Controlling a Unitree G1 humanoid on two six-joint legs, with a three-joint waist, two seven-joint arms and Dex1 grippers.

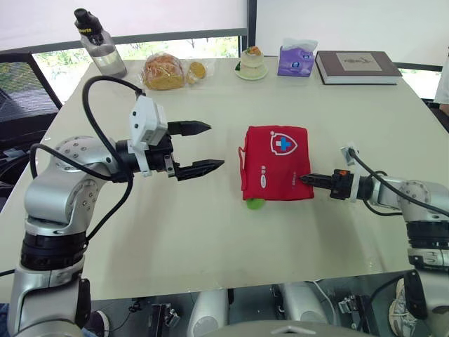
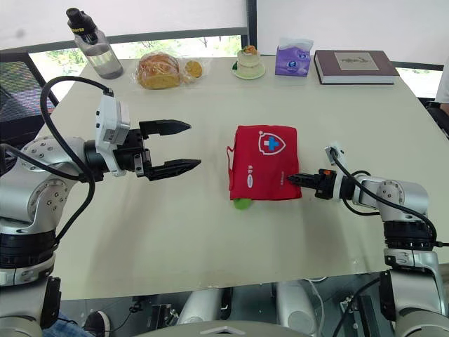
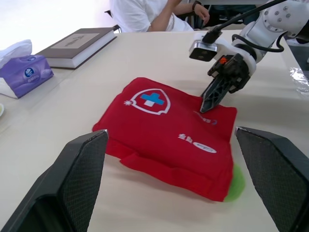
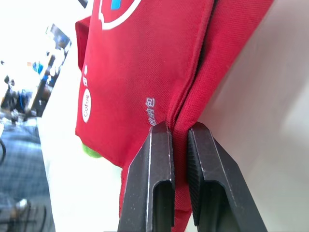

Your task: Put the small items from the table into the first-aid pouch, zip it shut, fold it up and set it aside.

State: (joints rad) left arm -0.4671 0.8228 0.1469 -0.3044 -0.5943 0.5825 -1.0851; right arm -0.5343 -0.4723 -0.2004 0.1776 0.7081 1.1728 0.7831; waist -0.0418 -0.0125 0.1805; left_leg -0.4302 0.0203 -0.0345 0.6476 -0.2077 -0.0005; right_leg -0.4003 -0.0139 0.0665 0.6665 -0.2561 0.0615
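Jaws pinched together on fabric at the right gripper (image 4: 170,133); clamped on a doubled hem of the first-aid pouch (image 1: 277,158), at its near right corner, two cloth layers meeting just ahead of the tips; jaws spread wide apart over at the left gripper (image 1: 214,146), holding nothing, hovering above the surface (image 1: 175,232) well clear of the pouch's left edge.

Red pouch lying flat mid-surface between the two arms, white shield and blue cross face up; looks folded over on itself, going by the stacked layers at the right edge; zip not visible, so shut or not, cannot tell; small green item (image 1: 255,204) peeking out from under the near left corner, touching the pouch, possibly not packed.

Soft and light, by the look; limp cloth, bound to sag and unfold if lifted by one corner; not fragile, not slippery, woven fabric good for a pinch; best taken at a thick seam or folded edge, both layers at once, ideally with the free left jaws on the opposite hem.

Further out, along the far edge: bottle (image 1: 98,42), bagged bread (image 1: 165,72), tissue box (image 1: 295,60), book (image 1: 358,67), all well apart from the work; person (image 3: 145,14) seated beyond the surface in the left wrist view.
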